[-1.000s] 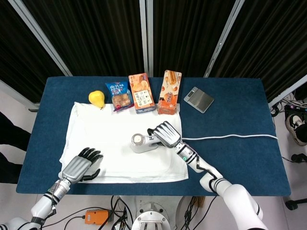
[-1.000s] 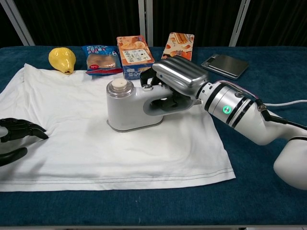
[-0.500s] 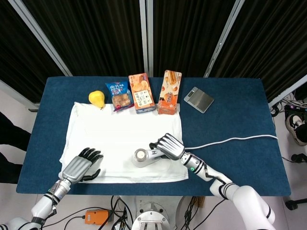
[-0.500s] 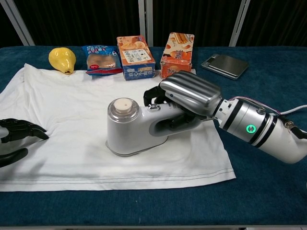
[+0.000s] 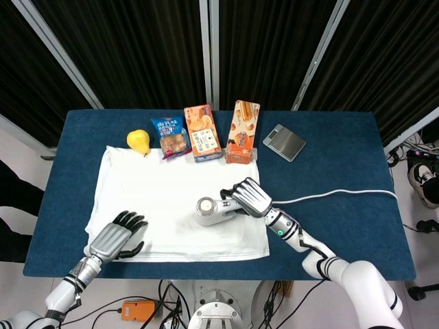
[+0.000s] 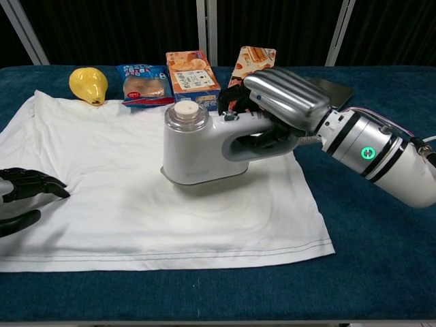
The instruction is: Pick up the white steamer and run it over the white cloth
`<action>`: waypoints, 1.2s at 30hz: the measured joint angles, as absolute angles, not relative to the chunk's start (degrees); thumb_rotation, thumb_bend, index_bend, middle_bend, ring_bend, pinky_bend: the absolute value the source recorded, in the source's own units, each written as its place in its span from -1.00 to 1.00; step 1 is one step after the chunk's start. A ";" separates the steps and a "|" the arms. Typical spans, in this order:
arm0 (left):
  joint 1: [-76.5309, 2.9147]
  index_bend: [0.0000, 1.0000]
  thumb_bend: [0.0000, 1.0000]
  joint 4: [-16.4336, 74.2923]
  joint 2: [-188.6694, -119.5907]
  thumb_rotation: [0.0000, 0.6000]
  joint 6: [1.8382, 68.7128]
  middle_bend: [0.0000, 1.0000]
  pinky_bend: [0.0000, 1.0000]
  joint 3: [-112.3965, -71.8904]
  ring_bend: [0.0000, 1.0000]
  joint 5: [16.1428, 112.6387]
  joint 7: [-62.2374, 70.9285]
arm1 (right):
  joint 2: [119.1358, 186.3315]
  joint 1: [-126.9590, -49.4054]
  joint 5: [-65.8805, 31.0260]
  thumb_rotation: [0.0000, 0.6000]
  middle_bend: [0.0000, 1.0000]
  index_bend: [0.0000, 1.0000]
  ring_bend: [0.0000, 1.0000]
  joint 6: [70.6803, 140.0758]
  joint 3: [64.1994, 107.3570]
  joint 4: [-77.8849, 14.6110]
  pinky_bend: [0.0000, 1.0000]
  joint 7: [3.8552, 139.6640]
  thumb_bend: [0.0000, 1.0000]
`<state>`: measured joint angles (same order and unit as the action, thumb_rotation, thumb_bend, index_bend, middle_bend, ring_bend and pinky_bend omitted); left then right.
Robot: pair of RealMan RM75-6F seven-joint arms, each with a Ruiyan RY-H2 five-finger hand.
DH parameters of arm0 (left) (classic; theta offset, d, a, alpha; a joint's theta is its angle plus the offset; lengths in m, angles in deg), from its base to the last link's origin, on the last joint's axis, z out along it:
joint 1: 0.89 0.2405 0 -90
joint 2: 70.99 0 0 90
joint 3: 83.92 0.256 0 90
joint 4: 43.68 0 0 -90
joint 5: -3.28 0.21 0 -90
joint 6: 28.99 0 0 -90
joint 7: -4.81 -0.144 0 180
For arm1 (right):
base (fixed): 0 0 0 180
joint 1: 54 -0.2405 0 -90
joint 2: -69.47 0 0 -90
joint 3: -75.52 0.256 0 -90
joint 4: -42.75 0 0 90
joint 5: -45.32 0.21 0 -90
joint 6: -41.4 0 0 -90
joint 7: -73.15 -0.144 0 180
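Note:
The white steamer (image 5: 208,210) (image 6: 197,146) stands over the right half of the white cloth (image 5: 151,199) (image 6: 102,197). My right hand (image 5: 248,197) (image 6: 283,102) grips its handle from the right side. In the chest view the steamer's base looks a little above the cloth. Its cord (image 5: 336,195) trails off to the right across the table. My left hand (image 5: 116,236) (image 6: 20,197) rests on the cloth's near left corner, fingers apart, holding nothing.
Along the cloth's far edge lie a yellow pear (image 5: 138,141), a blue snack bag (image 5: 170,136), an orange box (image 5: 202,133) and an orange packet (image 5: 241,131). A grey scale (image 5: 284,142) sits further right on the blue table (image 5: 357,157).
The right hand drew the steamer toward the near edge of the cloth, then brought it back a little and raised it. The left hand has stayed put.

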<state>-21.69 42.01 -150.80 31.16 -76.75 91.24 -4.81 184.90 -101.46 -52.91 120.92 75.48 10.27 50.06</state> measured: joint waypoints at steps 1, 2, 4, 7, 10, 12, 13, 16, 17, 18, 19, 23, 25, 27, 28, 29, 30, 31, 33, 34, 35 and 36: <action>-21.72 -0.72 -0.35 42.07 -150.79 -1.00 31.13 -0.81 -1.00 -76.78 -1.00 91.20 -4.87 | 185.30 -101.91 -52.60 1.00 0.77 1.00 0.73 120.23 75.85 11.39 1.00 50.14 0.64; -21.76 -0.72 -0.35 42.13 -150.79 -1.00 31.09 -0.81 -1.00 -76.80 -1.00 91.16 -4.92 | 185.65 -102.25 -52.36 1.00 0.77 1.00 0.73 119.57 76.10 12.26 1.00 50.19 0.64; -21.84 -0.72 -0.35 42.22 -150.79 -1.00 30.98 -0.81 -1.00 -76.84 -1.00 91.06 -5.05 | 186.52 -102.99 -51.83 1.00 0.77 1.00 0.73 117.71 76.53 14.08 1.00 50.24 0.64; -21.93 -0.72 -0.35 42.32 -150.80 -1.00 30.85 -0.81 -1.00 -76.88 -1.00 90.91 -5.16 | 187.99 -104.01 -51.28 1.00 0.77 1.00 0.73 115.08 76.78 16.09 1.00 50.25 0.64; -22.02 -0.72 -0.35 42.36 -150.78 -1.00 30.77 -0.81 -1.00 -76.90 -1.00 90.83 -5.28 | 189.11 -104.66 -51.49 1.00 0.77 1.00 0.73 114.04 76.20 17.21 1.00 50.60 0.64; -22.04 -0.72 -0.35 42.40 -150.76 -1.00 30.77 -0.81 -1.00 -76.91 -1.00 90.80 -5.26 | 189.34 -104.71 -52.00 1.00 0.77 1.00 0.73 114.13 75.54 17.54 1.00 51.01 0.64; -22.04 -0.72 -0.35 42.40 -150.76 -1.00 30.79 -0.81 -1.00 -76.91 -1.00 90.79 -5.23 | 189.43 -104.63 -52.33 1.00 0.77 1.00 0.73 114.35 75.09 17.75 1.00 51.34 0.64; -22.03 -0.72 -0.35 42.39 -150.74 -1.00 30.79 -0.81 -1.00 -76.88 -1.00 90.75 -4.98 | 189.25 -103.92 -52.91 1.00 0.77 1.00 0.73 115.08 74.14 17.94 1.00 51.80 0.64; -22.03 -0.72 -0.35 42.34 -150.75 -1.00 30.79 -0.81 -1.00 -76.85 -1.00 90.75 -4.93 | 189.08 -103.70 -53.03 1.00 0.77 1.00 0.73 115.29 73.94 17.94 1.00 51.99 0.64; -22.03 -0.72 -0.35 42.20 -150.80 -1.00 30.80 -0.81 -1.00 -76.82 -1.00 90.77 -4.91 | 188.88 -103.49 -53.15 1.00 0.77 1.00 0.73 115.57 73.76 17.93 1.00 52.22 0.64; -22.03 -0.72 -0.35 42.15 -150.83 -1.00 30.80 -0.81 -1.00 -76.80 -1.00 90.78 -4.84 | 188.54 -103.16 -53.31 1.00 0.77 1.00 0.73 116.02 73.52 17.87 1.00 52.57 0.64; -22.05 -0.72 -0.35 42.03 -150.92 -1.00 30.92 -0.81 -1.00 -76.76 -1.00 90.93 -4.72 | 187.01 -101.93 -53.55 1.00 0.77 1.00 0.73 117.01 72.89 17.19 1.00 53.60 0.64; -22.04 -0.72 -0.35 42.01 -150.93 -1.00 30.97 -0.81 -1.00 -76.75 -1.00 90.95 -4.66 | 186.07 -101.17 -53.56 1.00 0.77 1.00 0.73 117.21 72.58 16.60 1.00 54.15 0.64; -22.06 -0.72 -0.35 41.98 -150.96 -1.00 31.00 -0.81 -1.00 -76.76 -1.00 90.95 -4.71 | 185.29 -100.50 -53.53 1.00 0.77 1.00 0.73 117.25 72.32 16.11 1.00 54.65 0.64; -22.07 -0.72 -0.35 41.98 -150.98 -1.00 31.00 -0.81 -1.00 -76.77 -1.00 90.95 -4.73 | 184.83 -100.05 -53.48 1.00 0.77 1.00 0.73 117.28 72.17 15.84 1.00 54.99 0.64; -22.10 -0.72 -0.35 42.00 -150.98 -1.00 31.01 -0.81 -1.00 -76.79 -1.00 90.96 -4.78 | 184.54 -99.72 -53.42 1.00 0.77 1.00 0.73 117.33 72.10 15.66 1.00 55.17 0.64; -22.13 -0.72 -0.35 42.08 -150.99 -1.00 31.02 -0.81 -1.00 -76.81 -1.00 90.99 -4.86 | 184.28 -99.41 -53.35 1.00 0.77 1.00 0.73 117.41 72.05 15.48 1.00 55.26 0.64; -22.16 -0.72 -0.35 42.16 -150.99 -1.00 31.04 -0.81 -1.00 -76.82 -1.00 91.03 -4.92 | 183.94 -99.00 -53.20 1.00 0.77 1.00 0.73 117.55 72.04 15.31 1.00 55.34 0.64; -22.21 -0.72 -0.35 42.31 -150.99 -1.00 31.09 -0.81 -1.00 -76.83 -1.00 91.12 -5.09 | 183.43 -98.38 -52.97 1.00 0.77 1.00 0.73 117.69 72.04 15.16 1.00 55.44 0.64; -22.24 -0.72 -0.35 42.37 -150.98 -1.00 31.06 -0.81 -1.00 -76.82 -1.00 91.12 -5.16 | 183.06 -97.95 -52.82 1.00 0.77 1.00 0.73 117.76 72.02 15.12 1.00 55.54 0.64; -22.27 -0.72 -0.35 42.43 -150.97 -1.00 31.03 -0.81 -1.00 -76.83 -1.00 91.12 -5.25 | 182.77 -97.61 -52.70 1.00 0.77 1.00 0.73 117.78 72.00 15.12 1.00 55.61 0.64; -22.31 -0.72 -0.35 42.50 -150.96 -1.00 31.00 -0.81 -1.00 -76.83 -1.00 91.11 -5.37 | 182.46 -97.26 -52.59 1.00 0.77 1.00 0.73 117.78 71.97 15.12 1.00 55.67 0.64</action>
<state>-22.31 42.50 -150.96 31.00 -76.83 91.11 -5.37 182.46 -97.26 -52.59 117.78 71.97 15.12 55.67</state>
